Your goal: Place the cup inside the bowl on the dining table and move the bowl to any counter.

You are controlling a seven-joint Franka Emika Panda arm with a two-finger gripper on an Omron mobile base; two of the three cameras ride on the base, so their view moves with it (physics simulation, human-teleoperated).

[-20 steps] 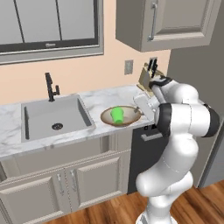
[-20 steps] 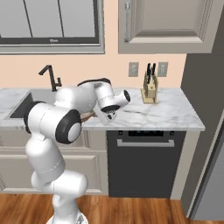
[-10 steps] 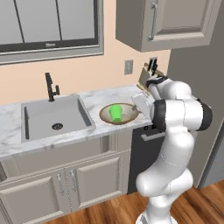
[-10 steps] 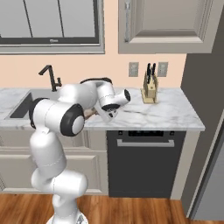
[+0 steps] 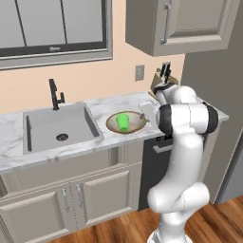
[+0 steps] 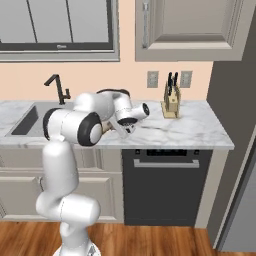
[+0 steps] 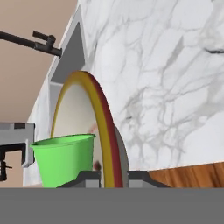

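While my gripper pinches the bowl by its rim, cup on its side inside, the bowl sits on the counter beside the sink. I'd release gently, then lift straight away so nothing tips.

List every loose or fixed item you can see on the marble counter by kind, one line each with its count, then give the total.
Green cup: 1
Wooden-rimmed bowl: 1
Knife block: 1
Sink: 1
Black faucet: 1
Total: 5
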